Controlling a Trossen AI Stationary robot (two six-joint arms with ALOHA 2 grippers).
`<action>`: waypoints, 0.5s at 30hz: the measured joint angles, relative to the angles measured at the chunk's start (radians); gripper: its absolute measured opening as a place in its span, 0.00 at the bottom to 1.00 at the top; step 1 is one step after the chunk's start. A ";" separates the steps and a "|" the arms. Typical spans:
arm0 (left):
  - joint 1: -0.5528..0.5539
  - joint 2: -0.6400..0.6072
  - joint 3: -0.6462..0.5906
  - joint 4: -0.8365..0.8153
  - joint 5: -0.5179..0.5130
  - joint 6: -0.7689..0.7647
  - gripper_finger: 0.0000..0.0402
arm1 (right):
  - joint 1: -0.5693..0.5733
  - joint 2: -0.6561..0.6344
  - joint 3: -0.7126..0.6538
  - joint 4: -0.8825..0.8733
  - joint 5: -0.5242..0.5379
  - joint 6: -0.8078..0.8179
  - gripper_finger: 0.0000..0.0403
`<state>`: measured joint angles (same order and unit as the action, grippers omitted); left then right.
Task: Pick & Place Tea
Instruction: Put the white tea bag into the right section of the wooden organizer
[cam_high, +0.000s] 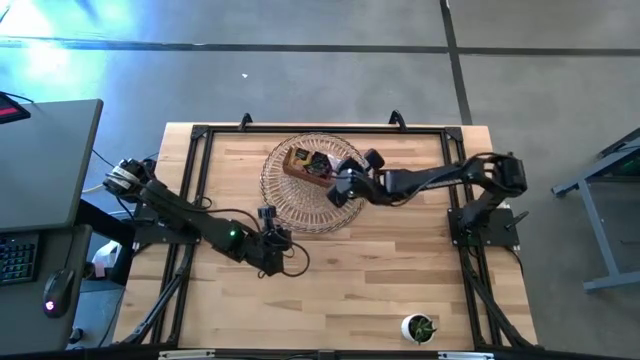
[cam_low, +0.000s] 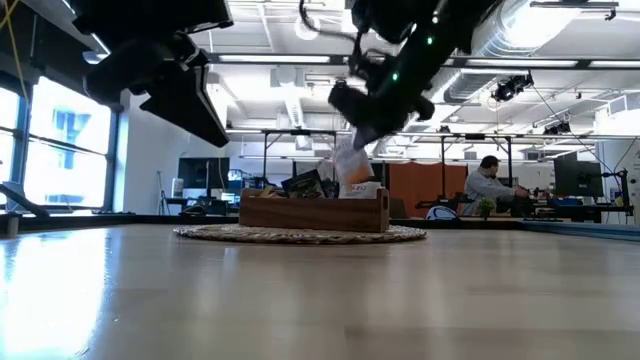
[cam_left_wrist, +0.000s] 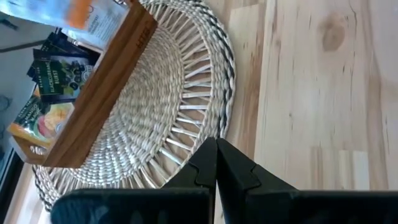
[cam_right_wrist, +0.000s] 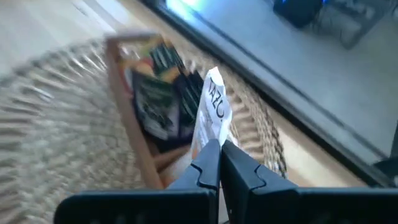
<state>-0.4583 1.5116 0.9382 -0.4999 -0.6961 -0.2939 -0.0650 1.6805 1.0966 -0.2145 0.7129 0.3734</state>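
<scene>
A white sachet (cam_right_wrist: 210, 112) with dark print sticks out from my right gripper (cam_right_wrist: 219, 148), which is shut on it above the brown wooden tray (cam_high: 300, 163). The tray stands on a round woven mat (cam_high: 290, 205) and holds black sachets (cam_right_wrist: 155, 93) and a white-and-orange one (cam_left_wrist: 87, 15), all standing on edge. In the low view the held sachet (cam_low: 350, 158) hangs under the right gripper (cam_low: 362, 125) over the tray's right end (cam_low: 365, 208). My left gripper (cam_left_wrist: 216, 149) is shut and holds nothing. It hovers at the mat's near edge (cam_high: 272, 240). My right gripper pinches the white sachet between its two fingers at one end (cam_right_wrist: 210, 138), coming slanting down from the table's right side. The sachet hangs below the fingers over the tray. Whether its lower end (cam_low: 348, 172) touches the sachets in the tray, I cannot tell.
A small green plant in a white pot (cam_high: 420, 327) stands near the table's near right corner. Bare wood (cam_high: 350, 290) lies between the mat and the near edge. A desk with a keyboard and mouse (cam_high: 40, 200) is left of the table. A person (cam_low: 490, 185) sits far behind.
</scene>
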 joint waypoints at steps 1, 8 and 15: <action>0.000 0.000 0.000 0.001 -0.002 0.000 0.00 | -0.011 0.014 0.000 -0.011 -0.019 0.015 0.01; 0.000 0.000 0.000 -0.009 -0.004 -0.004 0.00 | -0.027 0.068 0.000 -0.010 -0.071 0.037 0.00; 0.000 0.000 0.000 -0.012 0.002 -0.004 0.00 | -0.034 0.068 0.000 -0.016 -0.011 0.003 0.03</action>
<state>-0.4580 1.5116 0.9382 -0.5119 -0.6946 -0.2981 -0.0985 1.7485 1.0962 -0.2307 0.7017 0.3763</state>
